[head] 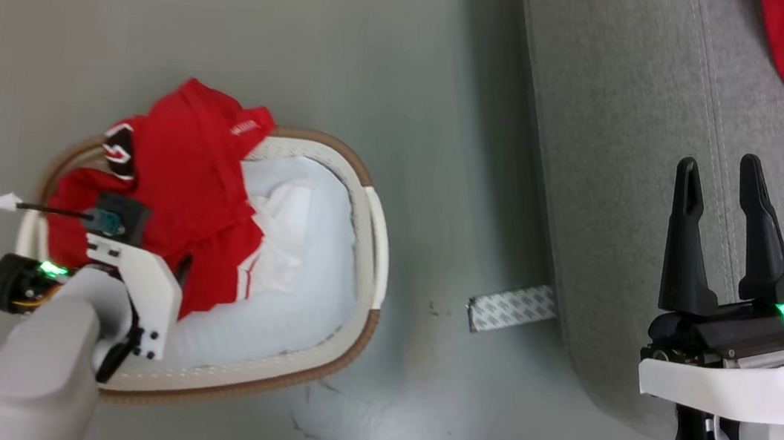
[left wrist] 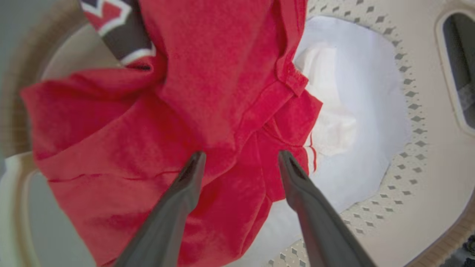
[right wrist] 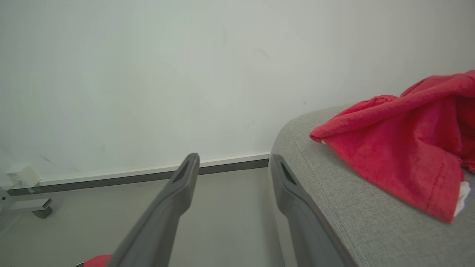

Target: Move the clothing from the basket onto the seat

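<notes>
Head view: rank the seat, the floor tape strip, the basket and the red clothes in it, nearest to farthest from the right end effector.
1. Seat, under the right end effector.
2. Tape strip, on the floor left of the seat.
3. Basket, further left.
4. Red clothes, on the basket's far left side.
</notes>
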Robot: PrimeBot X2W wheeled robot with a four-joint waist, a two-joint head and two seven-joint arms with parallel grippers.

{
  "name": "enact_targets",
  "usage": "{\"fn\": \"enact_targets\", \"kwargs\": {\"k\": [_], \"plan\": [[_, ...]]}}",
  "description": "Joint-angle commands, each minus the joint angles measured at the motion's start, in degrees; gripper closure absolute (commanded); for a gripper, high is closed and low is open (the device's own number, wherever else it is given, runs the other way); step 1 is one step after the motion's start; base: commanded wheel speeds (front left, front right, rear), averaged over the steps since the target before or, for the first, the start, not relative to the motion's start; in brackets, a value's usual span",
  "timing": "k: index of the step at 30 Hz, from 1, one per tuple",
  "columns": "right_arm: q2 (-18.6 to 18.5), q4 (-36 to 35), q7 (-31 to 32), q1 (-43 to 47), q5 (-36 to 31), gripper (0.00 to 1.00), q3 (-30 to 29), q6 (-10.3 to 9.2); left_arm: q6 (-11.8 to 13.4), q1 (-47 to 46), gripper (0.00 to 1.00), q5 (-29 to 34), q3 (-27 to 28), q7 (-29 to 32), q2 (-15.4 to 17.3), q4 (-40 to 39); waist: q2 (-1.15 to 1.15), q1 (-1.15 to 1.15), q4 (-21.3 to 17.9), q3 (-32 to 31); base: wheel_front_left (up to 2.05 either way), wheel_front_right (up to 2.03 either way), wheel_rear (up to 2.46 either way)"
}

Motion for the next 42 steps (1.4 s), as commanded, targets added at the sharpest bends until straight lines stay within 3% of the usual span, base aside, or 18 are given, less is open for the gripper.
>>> {"fn": "enact_targets", "kwargs": {"k": [1, 11, 17, 18, 19, 20, 28, 39, 42], "plan": [[0.2, -0.3, 0.0, -0.8, 1.0, 0.00, 0.2, -0.12, 0.0, -1.4, 0.00, 0.1, 0.3, 0.5, 1.0, 1.0, 0.00, -0.01, -2.5, 2.9, 0.00, 0.00, 0.00], [0.3, -0.3, 0.0, -2.3, 5.3, 0.00, 2.0, -0.12, -0.1, -5.2, 0.00, 7.9, -11.8, 5.4, 5.9, 7.1, 0.00, -0.01, -6.9, 7.7, 0.00, 0.00, 0.00], [0.3, -0.2, 0.0, -2.4, 6.6, 0.00, 2.6, -0.12, -0.1, -6.7, 0.04, 6.0, -18.8, 7.1, 5.8, 8.3, 0.00, -0.01, -8.1, 9.2, 0.00, 0.00, 0.00], [0.3, -0.1, 0.0, -2.4, 6.6, 0.00, 2.6, -0.12, -0.1, -7.1, 0.24, 5.4, -19.4, 7.1, 5.7, 8.4, 0.00, -0.01, -8.1, 9.3, 0.00, 0.00, 0.00], [0.3, 0.0, 0.0, -2.5, 6.7, 0.00, 2.6, -0.12, -0.2, -7.3, 0.84, 4.7, -20.0, 7.1, 5.4, 8.5, 0.00, -0.01, -8.1, 9.3, 0.00, 0.00, 0.00], [0.3, 0.1, 0.0, -2.6, 6.7, 0.00, 2.6, -0.12, -0.2, -7.4, 1.00, 4.1, -20.5, 6.9, 5.1, 8.5, 0.00, -0.01, -8.0, 9.2, 0.00, 0.00, 0.00], [0.2, 1.2, 0.0, -2.5, 5.2, 0.00, 2.1, -0.12, -0.1, -7.5, 1.00, 0.6, -23.1, 3.3, 3.7, 8.7, 0.00, -0.01, -6.3, 5.9, 0.00, 0.00, 0.00], [0.0, 3.8, 0.0, 2.0, -2.1, 0.00, -1.9, -0.13, -0.1, -1.9, 1.00, -7.0, -25.0, -11.6, -5.5, 6.4, 0.00, -0.01, 2.9, -11.8, 0.00, 0.00, 0.00], [-0.5, 4.2, 0.0, 3.1, -2.9, 0.00, -1.8, -0.13, -0.1, -1.2, 1.00, -8.7, -25.8, -13.8, -6.7, 5.6, 0.00, -0.01, 4.6, -15.0, 0.00, 0.00, 0.00]]}}
